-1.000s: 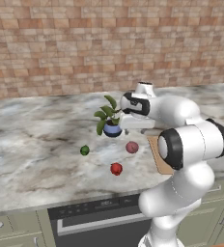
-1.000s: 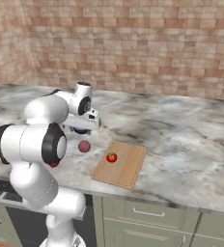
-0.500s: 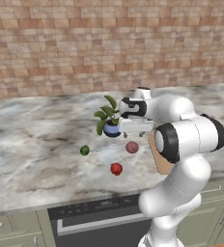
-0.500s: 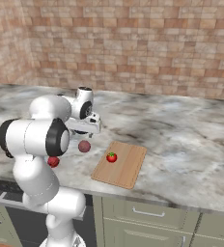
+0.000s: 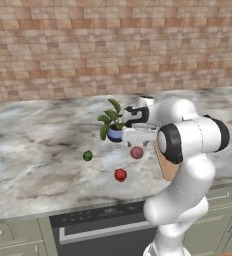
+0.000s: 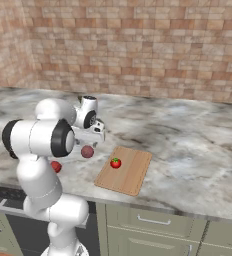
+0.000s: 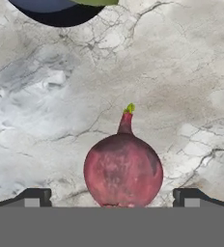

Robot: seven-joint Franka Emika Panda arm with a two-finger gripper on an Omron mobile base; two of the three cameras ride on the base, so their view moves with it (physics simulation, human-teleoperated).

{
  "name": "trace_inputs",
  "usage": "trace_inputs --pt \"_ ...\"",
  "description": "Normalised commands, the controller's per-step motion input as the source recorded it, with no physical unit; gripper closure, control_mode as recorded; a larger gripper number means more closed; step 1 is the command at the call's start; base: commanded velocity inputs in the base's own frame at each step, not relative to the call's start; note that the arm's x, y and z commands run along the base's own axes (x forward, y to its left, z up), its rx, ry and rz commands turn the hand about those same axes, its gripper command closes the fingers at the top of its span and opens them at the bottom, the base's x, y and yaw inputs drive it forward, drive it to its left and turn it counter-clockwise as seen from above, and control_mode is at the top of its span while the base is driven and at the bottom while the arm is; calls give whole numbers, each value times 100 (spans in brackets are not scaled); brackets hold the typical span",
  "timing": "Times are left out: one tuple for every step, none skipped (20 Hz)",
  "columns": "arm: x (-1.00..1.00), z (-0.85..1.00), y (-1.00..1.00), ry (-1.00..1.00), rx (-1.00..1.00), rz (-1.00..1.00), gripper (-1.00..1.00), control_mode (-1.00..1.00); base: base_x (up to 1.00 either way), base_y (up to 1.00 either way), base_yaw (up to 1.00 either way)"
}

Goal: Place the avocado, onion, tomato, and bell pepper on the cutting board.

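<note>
The purplish onion [image 7: 123, 171] lies on the marble counter, between my open gripper's [image 7: 111, 198] two dark fingertips [image 7: 34, 197] in the hand view. From the base views, the gripper [image 5: 137, 142] [image 6: 91, 144] hangs just above the onion [image 5: 136, 152] [image 6: 87, 152], pointing down. The tomato [image 6: 115, 163] with its green cap rests on the tan cutting board [image 6: 130, 175], whose edge [image 5: 167, 167] peeks out behind my arm. The bell pepper [image 5: 120, 175] [image 6: 56, 166] sits nearer the counter's front. The dark green avocado [image 5: 88, 156] lies to its left.
A potted plant in a blue pot [image 5: 114, 131] [image 7: 56, 9] stands just behind the onion, close to my hand. A brick wall backs the counter. An oven front [image 5: 103, 225] sits below the counter edge.
My hand has come down and forward over the onion, with the jaws staying wide. The foods have not moved.
</note>
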Motion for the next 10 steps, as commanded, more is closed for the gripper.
trace_inputs --pt "0 -21 0 0 0 0 -100 -100 0 0 0" --pt "0 -21 0 0 0 0 -100 -100 0 0 0" --pt "0 -19 0 0 0 0 -100 -100 0 0 0" --pt "0 -19 0 0 0 0 -100 -100 0 0 0" --pt "0 -17 0 0 0 0 -100 -100 0 0 0" --pt "0 -16 0 0 0 0 -100 -100 0 0 0" --pt "0 -15 0 0 0 0 -100 -100 0 0 0" --pt "0 -14 0 0 0 0 -100 -100 0 0 0" --pt "0 -14 0 0 0 0 -100 -100 0 0 0" --pt "0 -16 0 0 0 0 -100 -100 0 0 0"
